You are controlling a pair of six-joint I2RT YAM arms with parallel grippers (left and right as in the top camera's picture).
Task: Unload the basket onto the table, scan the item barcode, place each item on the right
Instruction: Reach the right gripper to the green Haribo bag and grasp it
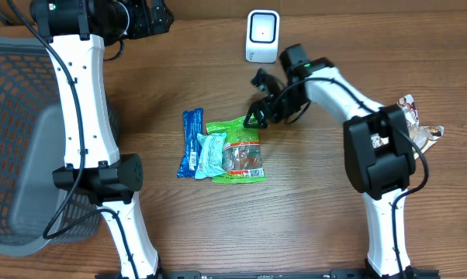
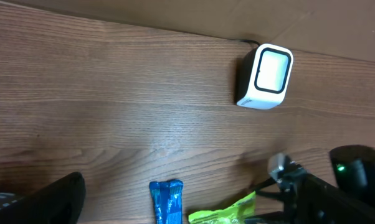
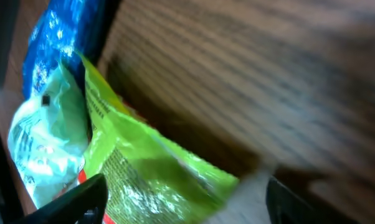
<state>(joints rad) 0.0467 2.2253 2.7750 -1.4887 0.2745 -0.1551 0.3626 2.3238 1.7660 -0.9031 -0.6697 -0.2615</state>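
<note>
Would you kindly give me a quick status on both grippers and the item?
Left gripper open, empty. Right gripper open, jaws astride top corner of green packet. Two blue packets crowd its side; scanner unobstructed.

We're at a mock shop checkout here, rigged as a robot test bench: a small white barcode scanner (image 1: 262,36) stands at the back of a wood-grain surface (image 1: 218,232), and a grey mesh shopping basket (image 1: 8,93) sits at the left edge. Retail snack packs lie mid-surface: a green packet (image 1: 237,151), a blue wrapper (image 1: 191,142), a pale teal pouch (image 1: 210,153), and more wrapped goods (image 1: 420,128) far right. The white left arm (image 1: 82,101) and right arm (image 1: 381,155), rising from the near edge, say lab, not store.
</note>
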